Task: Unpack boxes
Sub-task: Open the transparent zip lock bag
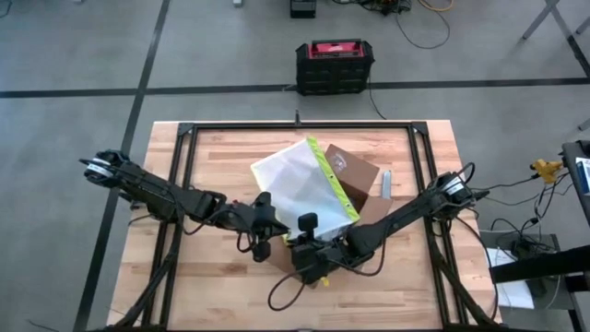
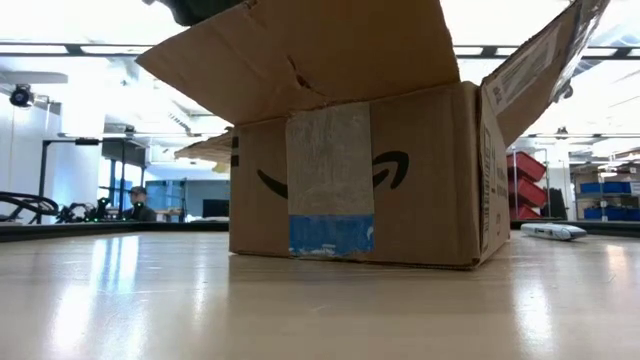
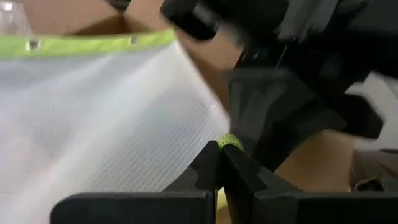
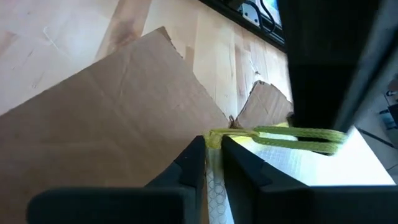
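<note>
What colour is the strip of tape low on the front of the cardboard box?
Blue, below a greyish clear patch, on the brown corrugated cardboard box; the blue tape strip shows best in the low view.

Open brown cardboard box [image 2: 400, 190], mid-table

Overhead shot is evenly lit, pretty soft, hardly any shadows on the table [image 1: 230, 277]. From table height the ceiling lights blow out white behind the box [image 2: 360, 170], and the tabletop throws back streaky glare. Left wrist cam is mushy up close, with the pouch [image 3: 93, 124] smeared. Right wrist cam has the pouch blown out bright.
</note>
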`<state>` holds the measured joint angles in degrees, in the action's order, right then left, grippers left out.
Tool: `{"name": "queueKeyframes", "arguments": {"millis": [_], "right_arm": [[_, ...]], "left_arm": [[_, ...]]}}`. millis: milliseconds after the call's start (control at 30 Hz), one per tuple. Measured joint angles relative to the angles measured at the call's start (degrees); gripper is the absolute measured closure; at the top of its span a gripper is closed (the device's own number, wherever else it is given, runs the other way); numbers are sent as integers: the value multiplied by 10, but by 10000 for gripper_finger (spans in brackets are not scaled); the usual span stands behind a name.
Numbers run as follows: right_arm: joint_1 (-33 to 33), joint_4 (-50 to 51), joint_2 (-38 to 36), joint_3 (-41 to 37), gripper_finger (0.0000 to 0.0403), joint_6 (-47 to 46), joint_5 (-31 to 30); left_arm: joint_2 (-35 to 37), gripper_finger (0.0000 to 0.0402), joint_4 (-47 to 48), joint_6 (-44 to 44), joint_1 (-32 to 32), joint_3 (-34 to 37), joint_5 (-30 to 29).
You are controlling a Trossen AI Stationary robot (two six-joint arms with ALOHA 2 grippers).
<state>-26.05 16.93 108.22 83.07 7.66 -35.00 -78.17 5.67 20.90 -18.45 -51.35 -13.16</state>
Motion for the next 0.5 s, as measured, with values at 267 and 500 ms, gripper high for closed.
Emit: {"name": "queueKeyframes", "arguments": {"millis": [267, 500], "right_arm": [[-20, 15, -10, 0, 400, 4, -41], [-25, 34, -24, -2, 402, 5, -56]], "left_arm": [[1, 401, 100, 71, 0, 36, -35], [7, 401, 76, 102, -1, 82, -37]]}}
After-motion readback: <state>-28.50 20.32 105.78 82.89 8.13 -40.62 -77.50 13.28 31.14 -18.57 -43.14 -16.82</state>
